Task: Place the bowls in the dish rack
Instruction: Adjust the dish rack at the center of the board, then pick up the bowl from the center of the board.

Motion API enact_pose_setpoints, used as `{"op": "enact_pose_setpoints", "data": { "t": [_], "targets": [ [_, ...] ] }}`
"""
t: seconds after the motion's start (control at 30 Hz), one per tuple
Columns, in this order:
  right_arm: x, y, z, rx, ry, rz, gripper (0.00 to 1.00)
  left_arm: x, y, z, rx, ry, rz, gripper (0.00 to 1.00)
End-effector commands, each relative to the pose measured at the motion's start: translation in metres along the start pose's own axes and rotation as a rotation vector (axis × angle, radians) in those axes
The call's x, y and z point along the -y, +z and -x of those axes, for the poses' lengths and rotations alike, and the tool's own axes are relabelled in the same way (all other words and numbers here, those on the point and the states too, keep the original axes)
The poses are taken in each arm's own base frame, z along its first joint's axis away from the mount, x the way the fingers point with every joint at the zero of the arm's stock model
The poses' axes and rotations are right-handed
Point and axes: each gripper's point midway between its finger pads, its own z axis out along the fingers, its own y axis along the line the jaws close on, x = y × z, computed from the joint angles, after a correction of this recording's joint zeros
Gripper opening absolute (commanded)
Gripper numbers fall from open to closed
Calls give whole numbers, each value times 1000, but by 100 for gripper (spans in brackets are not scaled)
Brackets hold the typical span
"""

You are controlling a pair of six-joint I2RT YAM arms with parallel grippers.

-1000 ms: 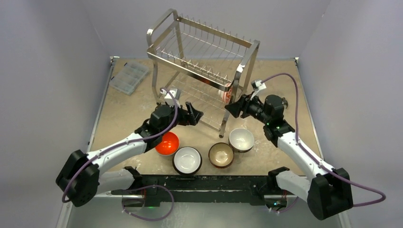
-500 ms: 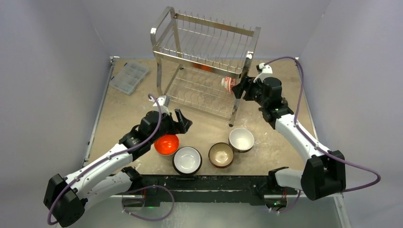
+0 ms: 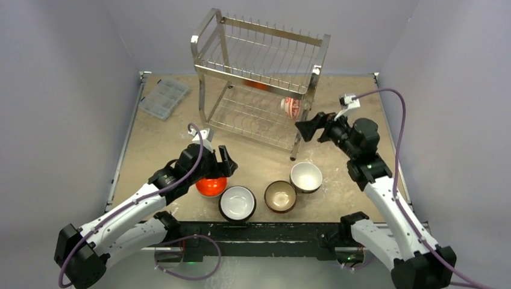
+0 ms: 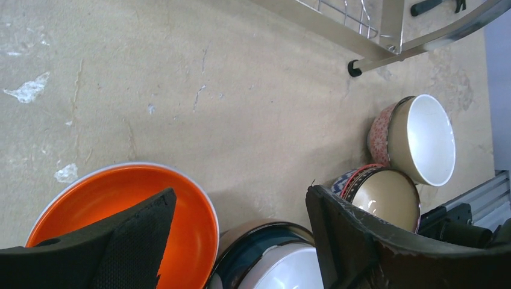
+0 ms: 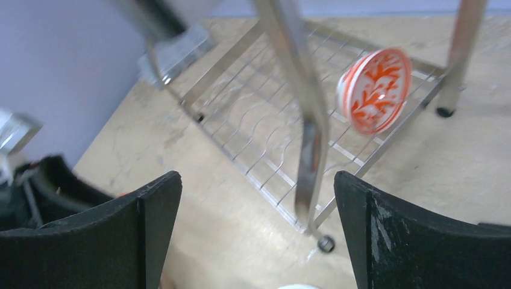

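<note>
Steel wire two-tier dish rack (image 3: 253, 80) holds one red-patterned white bowl (image 3: 291, 108) on its lower tier, while the glossy orange bowl (image 3: 211, 186), dark-rimmed white bowl (image 3: 237, 203), brown bowl (image 3: 281, 196) and plain white bowl (image 3: 306, 176) wait low centre on the desk (image 3: 169, 138), with the left gripper (image 4: 241, 195) and right gripper (image 5: 258, 177) both apart and gripping nothing.

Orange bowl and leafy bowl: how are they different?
The plain orange bowl sits open side up on the tan table; the white bowl with orange leaf pattern stands on edge in the steel wire dish rack's lower tier. The orange bowl shows plain colour; the leaf bowl, a pattern. Both are round.

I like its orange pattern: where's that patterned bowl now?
Seen from overhead, the patterned bowl stands on edge in the dish rack, at the right end of its lower shelf.
</note>
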Motion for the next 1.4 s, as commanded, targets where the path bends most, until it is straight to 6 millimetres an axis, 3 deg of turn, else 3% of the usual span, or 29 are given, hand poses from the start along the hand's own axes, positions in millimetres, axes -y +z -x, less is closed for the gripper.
{"op": "enact_pose_setpoints", "data": {
  "t": [0.0,0.2,0.37,0.6,1.03,1.2,1.37],
  "targets": [
    [-30,-25,-39,-92,27,191,99,10,-13,12,7,-21,-9,78],
    [-60,-52,-80,-153,77,422,97,7,-18,19,39,-26,9,77],
    [-68,-57,-109,-240,94,509,95,2,-14,18,44,-30,28,77],
    [-98,-51,-134,-309,74,551,91,7,-4,14,29,-35,7,80],
    [-155,-33,-177,-430,-19,577,81,51,15,25,23,-57,-179,91],
    [-173,-28,-193,-469,-46,579,79,52,14,32,41,-89,-197,97],
    [-185,-23,-209,-505,-78,579,74,41,7,38,70,-131,-187,99]
  ]
}}
